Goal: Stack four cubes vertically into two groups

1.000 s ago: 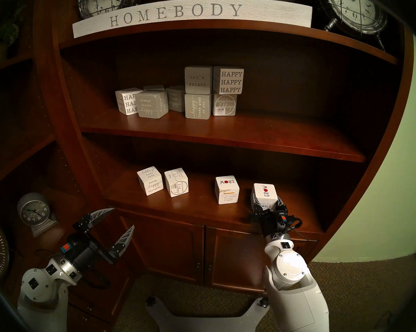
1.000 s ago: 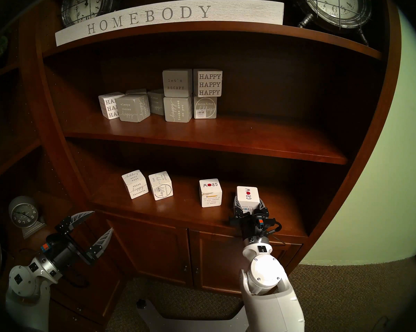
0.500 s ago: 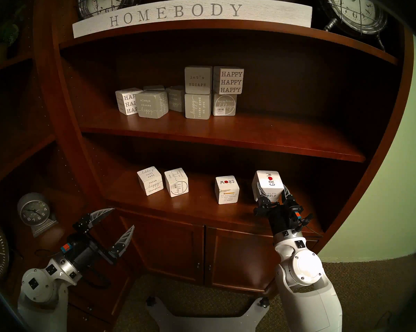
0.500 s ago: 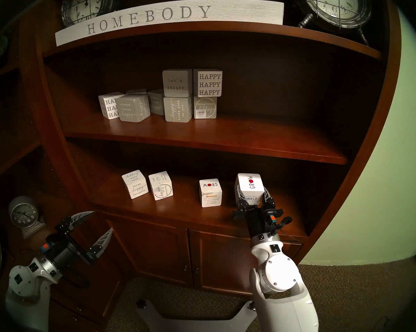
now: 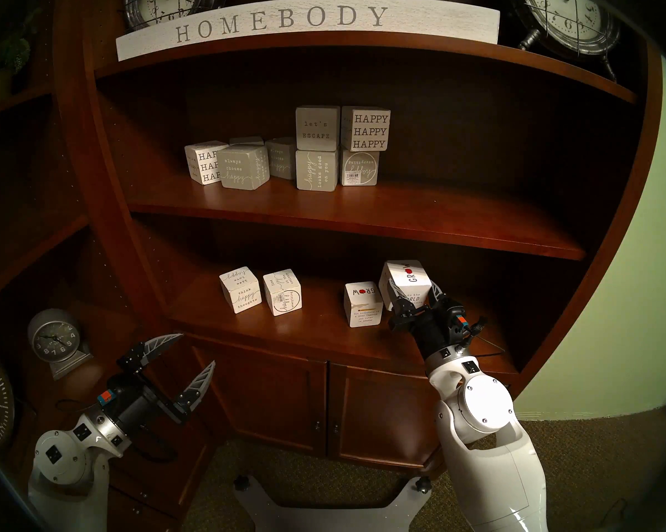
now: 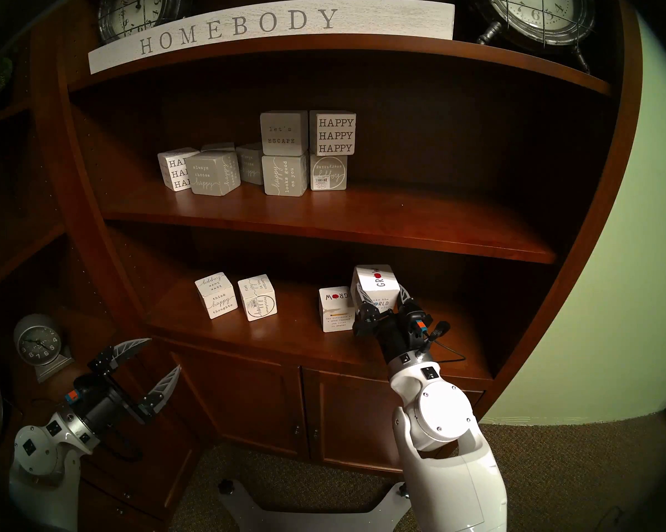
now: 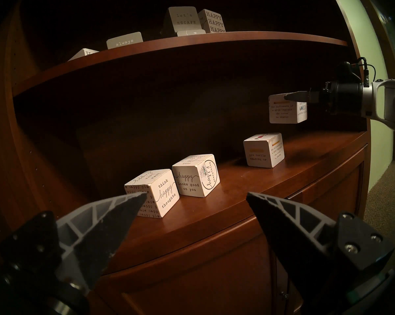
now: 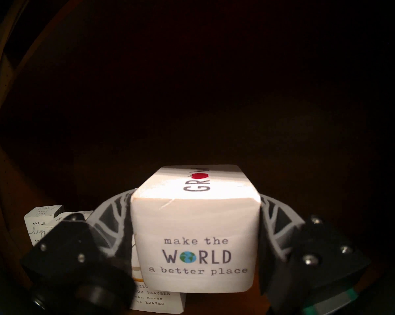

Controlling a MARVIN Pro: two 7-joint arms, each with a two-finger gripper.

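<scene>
Clamped on a GROW block (image 5: 405,285), the right claw (image 5: 413,295) holds it in the air, clear of the lower shelf (image 5: 323,339), one finger pressed on each side. The left claw (image 5: 187,360) hangs with its fingers wide apart and nothing between them, below and to the left of that shelf's front edge.

A second GROW block (image 5: 362,304) sits on the lower shelf, just left of the lifted one and lower. From the left wrist view, the raised block (image 7: 287,108) is higher than the seated one (image 7: 263,149) but off to its right side, not yet over it. How far off it is front to back is hard to judge in this dim light.

The step in hand looks like the carry for the first pair. Next, the block needs bringing squarely over its twin, faces lined up, then lowering flat before the fingers part.

Further left on the same shelf stand two happy blocks (image 5: 240,295) (image 5: 282,292), side by side with a narrow gap, unstacked. The upper shelf (image 5: 400,212) holds grey and white lettered blocks (image 5: 318,148), some already piled.
</scene>
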